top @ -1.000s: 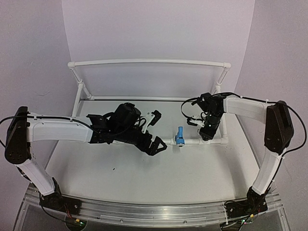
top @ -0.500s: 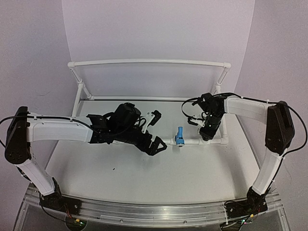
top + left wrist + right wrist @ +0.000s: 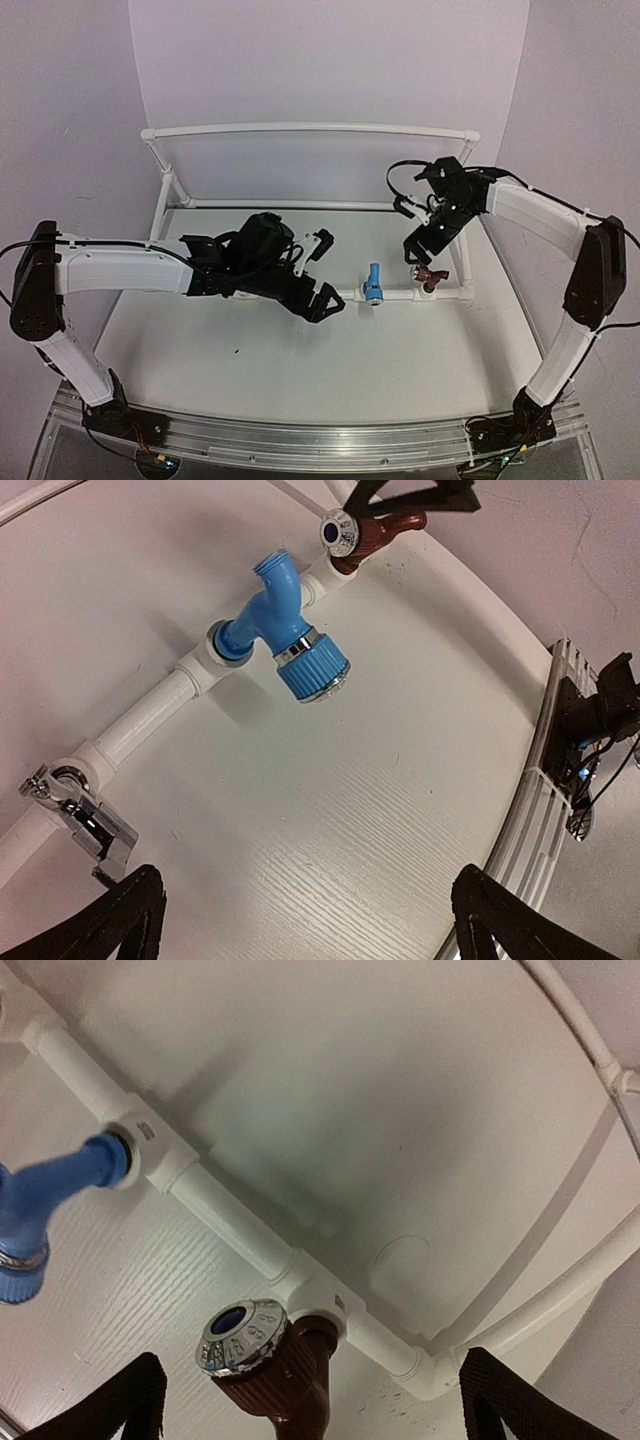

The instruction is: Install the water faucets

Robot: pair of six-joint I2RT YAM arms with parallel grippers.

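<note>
Two pipe-frame sockets [image 3: 160,1155] hold blue faucet [image 3: 285,630] and red-brown faucet [image 3: 270,1365]; left hand [image 3: 310,920], right hand [image 3: 315,1410] released.

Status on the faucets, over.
Left gripper open. Right gripper open, clear of red-brown faucet. Blue faucet, grey faucet, red-brown all in pipe frame sockets. Nothing blocking.

Under the right claw [image 3: 420,252], the red-brown faucet [image 3: 290,1375] looked like glossy plastic, its cap shiny chrome. Ahead of the left claw [image 3: 305,900], the blue faucet [image 3: 285,630] was smooth plastic; the table [image 3: 330,810] matt, finely grained.
</note>
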